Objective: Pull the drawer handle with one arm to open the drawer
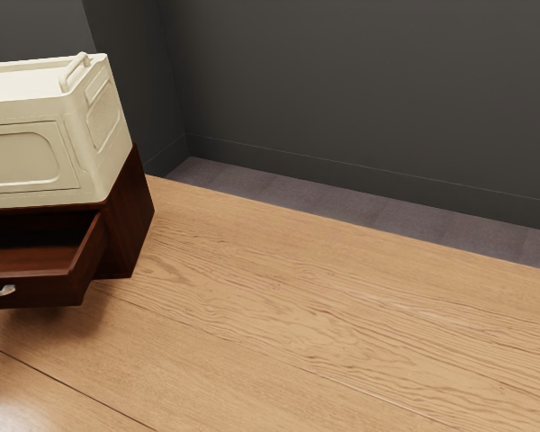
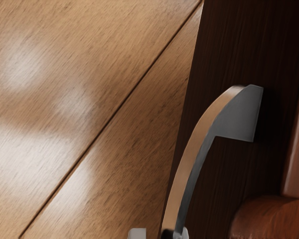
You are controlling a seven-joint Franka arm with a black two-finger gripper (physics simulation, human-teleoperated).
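1. Confirm grip: end effector (image 2: 160, 233) is at the handle (image 2: 202, 130); whether clenched or released cannot be determined.
2. Drawer (image 1: 36, 290) stands partly out of the cabinet (image 1: 130, 216), below the cream case (image 1: 27, 157). Draw straight outward, level; twisting may bind it.
3. Surface: wood-grain counter (image 1: 297, 315).
4. Room: dark wall (image 1: 360, 90), grey-purple floor (image 1: 342, 202)

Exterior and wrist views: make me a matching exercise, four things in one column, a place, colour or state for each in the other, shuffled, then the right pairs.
Things
1. Drawer
2. Storage box
3. Handle
4. Tabletop

Places, colours, states
A. resting on top of the cabinet
B. light brown with wood grain
C. pulled open
D. curved, mounted on a dark front

Pairs: 1-C, 2-A, 3-D, 4-B
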